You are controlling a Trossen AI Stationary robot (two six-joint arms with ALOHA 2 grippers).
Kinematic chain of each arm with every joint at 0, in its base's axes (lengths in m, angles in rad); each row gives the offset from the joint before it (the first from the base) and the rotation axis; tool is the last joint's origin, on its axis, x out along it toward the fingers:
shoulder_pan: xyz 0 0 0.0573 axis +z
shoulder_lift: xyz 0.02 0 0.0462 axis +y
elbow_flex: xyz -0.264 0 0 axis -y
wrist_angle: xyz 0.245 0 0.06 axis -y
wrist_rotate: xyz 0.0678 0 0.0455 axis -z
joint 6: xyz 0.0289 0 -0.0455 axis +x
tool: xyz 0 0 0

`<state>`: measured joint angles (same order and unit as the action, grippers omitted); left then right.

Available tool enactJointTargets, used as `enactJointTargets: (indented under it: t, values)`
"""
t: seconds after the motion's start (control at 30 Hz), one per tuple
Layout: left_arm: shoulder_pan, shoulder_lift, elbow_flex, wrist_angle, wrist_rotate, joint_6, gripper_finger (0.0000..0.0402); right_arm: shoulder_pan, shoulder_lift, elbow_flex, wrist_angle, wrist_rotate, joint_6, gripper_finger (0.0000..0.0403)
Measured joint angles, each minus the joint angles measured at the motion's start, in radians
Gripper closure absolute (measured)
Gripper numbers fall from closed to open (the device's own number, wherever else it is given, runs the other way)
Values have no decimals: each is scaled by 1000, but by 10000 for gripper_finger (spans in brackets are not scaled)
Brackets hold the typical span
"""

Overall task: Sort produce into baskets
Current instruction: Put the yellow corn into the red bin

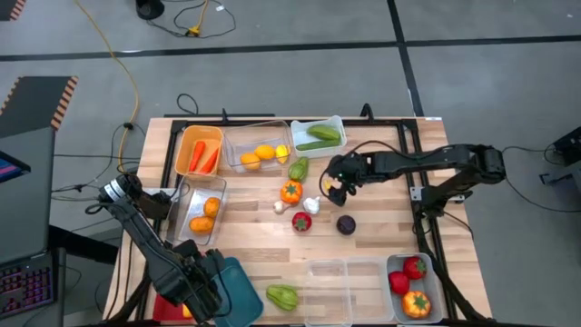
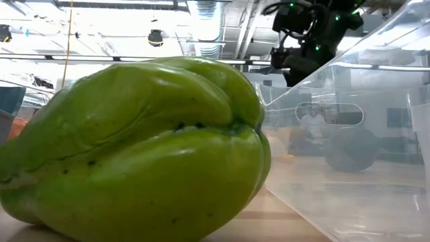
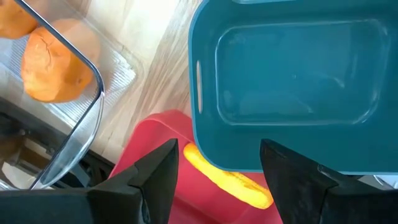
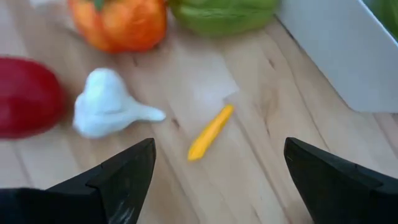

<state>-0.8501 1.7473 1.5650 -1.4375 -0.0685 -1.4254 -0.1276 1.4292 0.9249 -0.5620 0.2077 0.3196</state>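
Your right gripper (image 4: 214, 163) hovers with fingers spread over a small yellow pepper (image 4: 210, 132) lying between them on the desk (image 4: 273, 112) — garlic (image 4: 109, 111) beside it; your left gripper (image 3: 217, 171), fingers released, hangs over the teal basket (image 3: 292, 87).

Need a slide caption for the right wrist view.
Open right gripper hovers over a small yellow piece beside white garlic.

Items you have in view apart from the job:
- Wooden slatted table (image 1: 381, 213), centre of the high view.
- Yellow cable (image 1: 123, 64) across the grey floor, upper left.
- Black cables (image 1: 182, 18), top centre.
- Keyboard (image 1: 25, 283), lower left corner.
- Ceiling ducting (image 2: 208, 27), top of the low view.
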Motion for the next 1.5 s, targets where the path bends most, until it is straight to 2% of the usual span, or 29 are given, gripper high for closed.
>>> enactJointTargets:
  t: [0.43,0.93,1.07,1.37,1.5]
  values:
    - [0,0,0,12,0,4,188,-6,-1,-170,245,5,68,86]
    - [0,0,0,23,0,4,188,1,0,-272,399,31,81,90]
    - [0,0,0,24,0,4,188,4,29,-277,404,42,84,90]
    - [0,-1,1,48,0,4,188,3,182,-267,491,42,85,91]
    - [0,-1,1,49,0,4,188,3,208,-265,502,48,86,103]
